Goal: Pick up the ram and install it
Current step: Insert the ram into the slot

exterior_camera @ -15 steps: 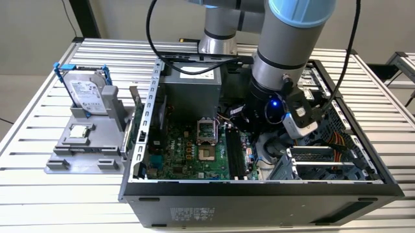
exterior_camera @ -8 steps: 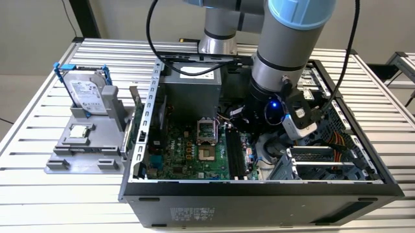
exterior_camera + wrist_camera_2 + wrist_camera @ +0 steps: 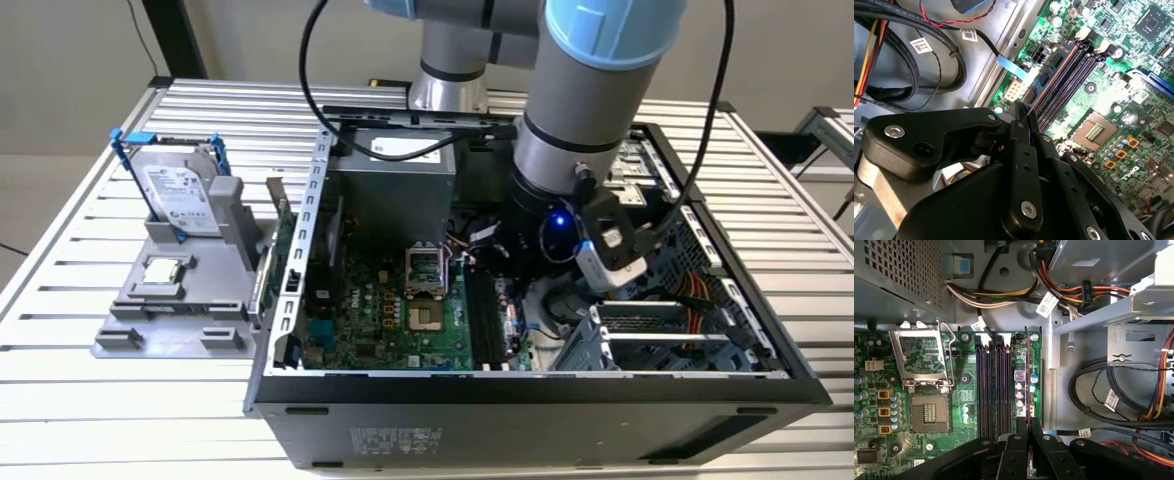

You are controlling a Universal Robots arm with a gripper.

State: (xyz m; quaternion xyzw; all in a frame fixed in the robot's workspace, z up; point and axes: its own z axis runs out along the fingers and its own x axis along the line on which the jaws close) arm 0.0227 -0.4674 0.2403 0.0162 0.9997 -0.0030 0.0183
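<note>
My arm (image 3: 574, 130) reaches down into the open computer case (image 3: 534, 410). In both wrist views my gripper (image 3: 1028, 429) (image 3: 1025, 119) is shut on the ram (image 3: 1027, 380), held edge-on so it appears as a thin dark strip with a brownish edge (image 3: 1039, 97). The ram hangs over the green motherboard (image 3: 964, 405), parallel to the long black memory slots (image 3: 994, 385) (image 3: 1074, 75). It lines up just beside them, over a row of capacitors, not over a slot. How high it sits above the board is unclear.
The CPU socket (image 3: 929, 415) lies under its raised metal frame (image 3: 921, 357). Beyond the slots are the power supply (image 3: 899, 270) and its wire bundle (image 3: 1004, 292). Black cables (image 3: 1094, 400) and a drive cage (image 3: 1134, 295) flank the board. Outside the case, a hard drive (image 3: 180, 185) stands in a grey holder.
</note>
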